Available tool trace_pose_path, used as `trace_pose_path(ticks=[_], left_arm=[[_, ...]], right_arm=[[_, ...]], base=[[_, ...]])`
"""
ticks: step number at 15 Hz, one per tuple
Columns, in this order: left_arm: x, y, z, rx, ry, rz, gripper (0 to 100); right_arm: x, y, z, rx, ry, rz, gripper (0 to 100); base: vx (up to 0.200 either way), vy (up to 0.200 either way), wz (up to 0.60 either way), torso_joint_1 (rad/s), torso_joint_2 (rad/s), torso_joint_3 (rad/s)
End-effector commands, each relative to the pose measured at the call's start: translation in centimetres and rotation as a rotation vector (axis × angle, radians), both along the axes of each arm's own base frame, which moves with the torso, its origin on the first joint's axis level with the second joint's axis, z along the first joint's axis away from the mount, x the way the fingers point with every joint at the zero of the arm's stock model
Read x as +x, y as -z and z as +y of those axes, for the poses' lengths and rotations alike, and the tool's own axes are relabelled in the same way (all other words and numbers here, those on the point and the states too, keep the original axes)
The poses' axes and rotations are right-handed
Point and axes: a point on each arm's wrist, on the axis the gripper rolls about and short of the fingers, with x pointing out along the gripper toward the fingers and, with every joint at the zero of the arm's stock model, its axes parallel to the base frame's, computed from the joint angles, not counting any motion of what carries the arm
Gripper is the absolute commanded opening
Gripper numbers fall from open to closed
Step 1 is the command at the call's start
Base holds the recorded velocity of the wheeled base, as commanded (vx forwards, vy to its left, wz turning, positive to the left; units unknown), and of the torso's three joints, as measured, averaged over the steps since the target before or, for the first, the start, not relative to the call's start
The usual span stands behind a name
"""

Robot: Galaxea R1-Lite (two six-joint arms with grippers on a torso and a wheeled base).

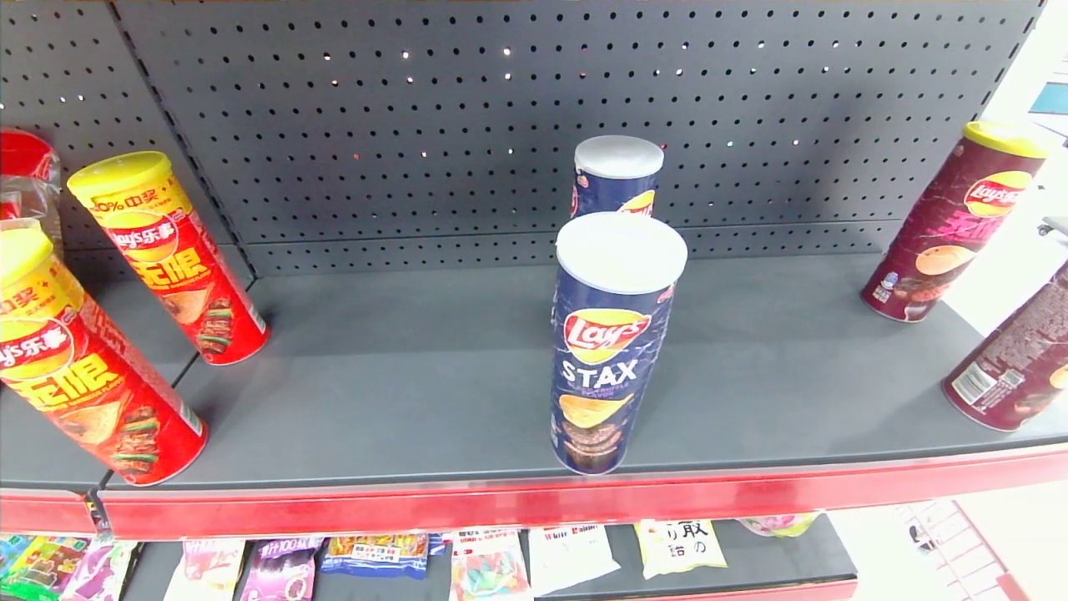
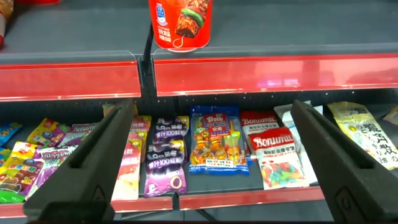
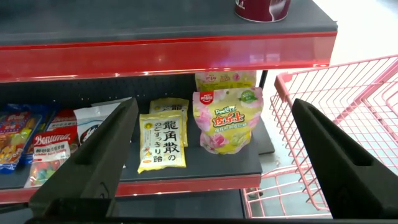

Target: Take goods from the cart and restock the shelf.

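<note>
On the grey upper shelf (image 1: 400, 392) two blue chip cans stand upright in the middle, one at the front (image 1: 613, 342) and one behind it (image 1: 616, 175). My left gripper (image 2: 211, 168) is open and holds nothing, facing the candy bags on the lower shelf, below a red can (image 2: 180, 25). My right gripper (image 3: 214, 162) is open too with nothing in it, in front of the lower shelf's right end. The pink wire cart (image 3: 336, 124) stands just beside that end. The part in view looks empty.
Two red cans (image 1: 171, 255) (image 1: 79, 367) stand at the shelf's left, two maroon cans (image 1: 951, 225) (image 1: 1014, 359) at its right. Bare shelf lies between the groups. A red lip (image 1: 534, 501) fronts the shelf. A yellow bag (image 3: 163, 142) and a pink bag (image 3: 227, 121) sit below.
</note>
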Motion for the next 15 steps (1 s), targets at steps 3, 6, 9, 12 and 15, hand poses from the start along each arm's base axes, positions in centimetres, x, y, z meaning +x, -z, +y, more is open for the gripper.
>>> trace_pose_path(ticks=[3, 6, 9, 12, 15], left_arm=[[0.01, 0.0, 0.0, 0.0, -0.001, 0.001, 100], [0.01, 0.0, 0.0, 0.0, 0.001, 0.001, 100], [0.01, 0.0, 0.0, -0.001, 0.0, 0.001, 100], [0.01, 0.0, 0.0, -0.001, 0.0, 0.001, 100], [0.01, 0.0, 0.0, -0.001, -0.001, 0.001, 100]], right_arm=[[0.0, 0.01, 0.0, 0.002, 0.001, 0.0, 100], [0.0, 0.01, 0.0, 0.0, -0.001, 0.0, 100], [0.0, 0.01, 0.0, -0.002, -0.001, 0.0, 100], [0.0, 0.01, 0.0, -0.002, -0.001, 0.0, 100], [0.0, 0.01, 0.0, -0.002, 0.001, 0.0, 100]], base=[[0.0, 0.0, 0.0, 0.0, 0.0, 0.0], [0.0, 0.0, 0.0, 0.0, 0.0, 0.0], [0.0, 0.0, 0.0, 0.0, 0.0, 0.0], [0.0, 0.0, 0.0, 0.0, 0.0, 0.0], [0.0, 0.0, 0.0, 0.0, 0.0, 0.0]])
